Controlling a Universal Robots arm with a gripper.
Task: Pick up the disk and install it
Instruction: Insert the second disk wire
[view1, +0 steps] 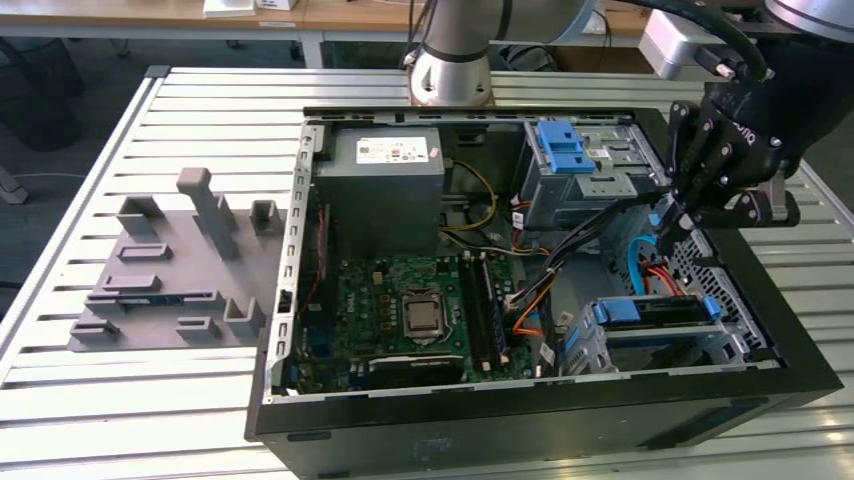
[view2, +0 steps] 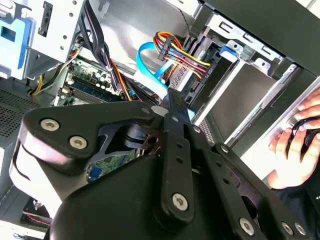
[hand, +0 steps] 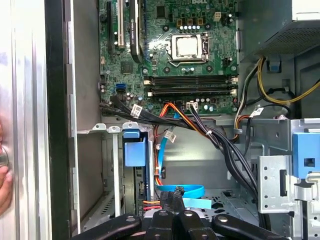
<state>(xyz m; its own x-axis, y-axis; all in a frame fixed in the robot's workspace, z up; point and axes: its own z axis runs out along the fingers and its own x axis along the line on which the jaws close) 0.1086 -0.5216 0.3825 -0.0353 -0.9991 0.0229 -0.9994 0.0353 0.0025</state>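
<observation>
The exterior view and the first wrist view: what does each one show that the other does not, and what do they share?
The exterior view alone shows the grey fixture on the slatted table, outside the computer case, and the arm's base. The first wrist view alone shows a person's hand at the frame edge. Both show the motherboard, the gripper above the drive bay, and the blue cable.

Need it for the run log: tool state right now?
Tool: closed, holding the blue cable, above the cables inside the case.
</observation>
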